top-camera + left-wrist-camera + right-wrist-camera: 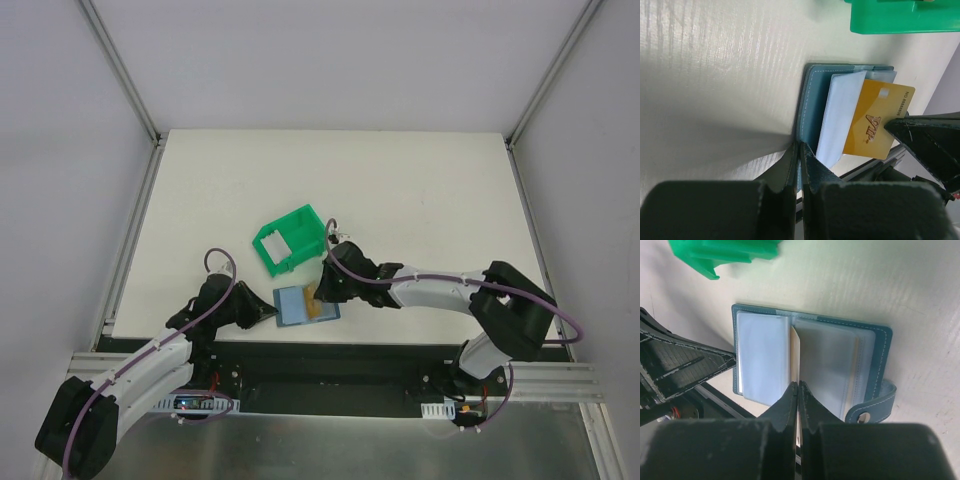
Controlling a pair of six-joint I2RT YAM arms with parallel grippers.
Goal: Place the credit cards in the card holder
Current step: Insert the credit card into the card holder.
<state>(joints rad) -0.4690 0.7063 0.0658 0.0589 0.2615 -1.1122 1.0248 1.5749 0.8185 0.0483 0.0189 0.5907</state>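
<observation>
Your left claw point(800, 150) is squeezed shut on the 9 o'clock edge of the card holder point(290, 303). The holder lies open by the near edge of the table point(400, 180), with its long side running 9 to 3 o'clock. Your right claw point(796, 389) is pinched tight on the gold card point(880, 120), right over the holder's middle fold. In the right wrist view, the card's thin edge runs 6 to 12 o'clock. The green bin point(290, 238) sits just past the holder, at 12 o'clock.

White table point(400, 190) fills the middle, evenly lit, only soft shadows on it. Pale grey wall panels point(340, 60) stand at nine, twelve and three o'clock, with aluminium struts point(120, 70) rising at eleven and one. Down at six there's a metal rail point(560, 385), with a brushed metal sheet point(330, 450) beneath.
</observation>
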